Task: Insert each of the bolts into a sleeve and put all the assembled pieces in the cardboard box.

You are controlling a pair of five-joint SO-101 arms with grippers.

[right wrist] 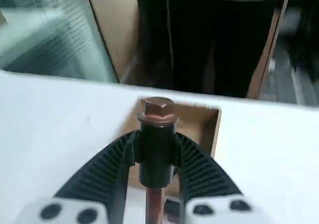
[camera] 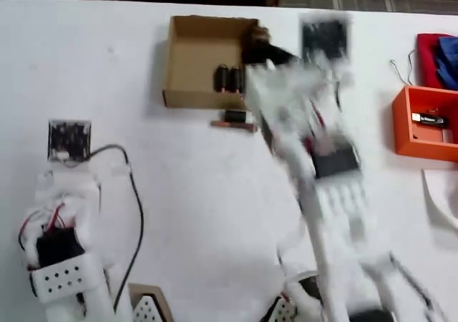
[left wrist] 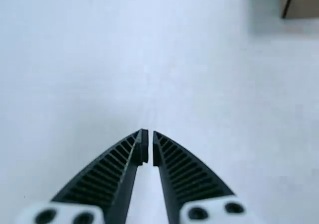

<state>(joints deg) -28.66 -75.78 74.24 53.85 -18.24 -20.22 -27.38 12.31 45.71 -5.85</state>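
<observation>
The white table point(camera: 179, 193) carries both arms and all the parts.

The right arm point(camera: 315, 157) extends from the near edge toward the far side, with its wrist at the right wall of the cardboard box point(camera: 193, 57). The left arm point(camera: 61, 265) is folded at the near left corner, well apart from the box.

The cardboard box sits open at the far centre of the table. An orange tray point(camera: 408, 132) stands at the far right with a small dark item in it.

Right gripper point(right wrist: 157, 137): the jaws are clamped on a black sleeve point(right wrist: 157, 159). A copper-coloured bolt point(right wrist: 158, 108) passes through the sleeve. Its hex head stands out past the fingertips and its shank projects from the other end. The box lies just beyond the held piece.

Left gripper point(left wrist: 148, 140): the jaws are closed to a narrow slit with nothing between them, and the tips sit low over bare table.

Two assembled pieces point(camera: 229, 79) lie side by side inside the box, against its near right corner. Outside the near wall lie a loose sleeve point(camera: 235, 114) and, just beside it, a loose bolt point(camera: 232, 125). Whether these two are joined cannot be determined.
</observation>
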